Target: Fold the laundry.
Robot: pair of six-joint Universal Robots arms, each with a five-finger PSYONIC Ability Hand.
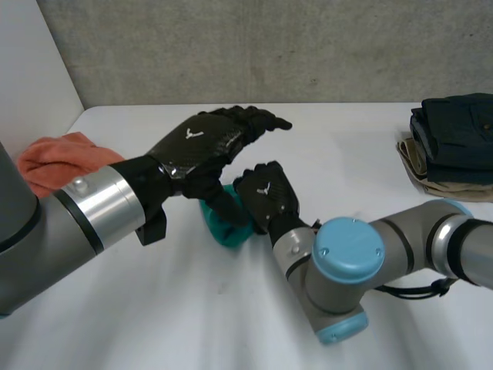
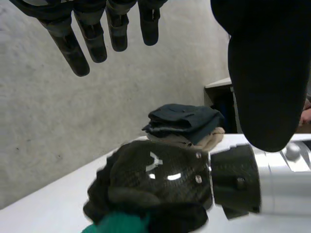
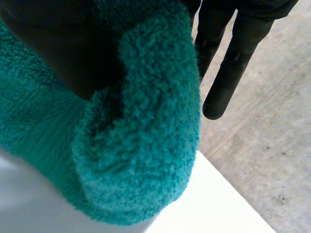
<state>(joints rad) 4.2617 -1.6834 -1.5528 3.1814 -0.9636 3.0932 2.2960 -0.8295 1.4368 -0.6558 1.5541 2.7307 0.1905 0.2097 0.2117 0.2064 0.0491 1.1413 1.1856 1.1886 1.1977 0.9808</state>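
One teal towel (image 1: 223, 228) bunched, unfolded | right hand (image 1: 266, 193) clutches it | left hand (image 1: 202, 143) above it, fingers straight | folded stack (image 1: 454, 139) well right of it | orange cloth (image 1: 58, 162) well left, unfolded

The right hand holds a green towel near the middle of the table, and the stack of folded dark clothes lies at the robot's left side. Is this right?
No. The stack of folded dark clothes lies at the robot's right side, as the head view shows. The right hand does hold the green towel near the middle of the table.
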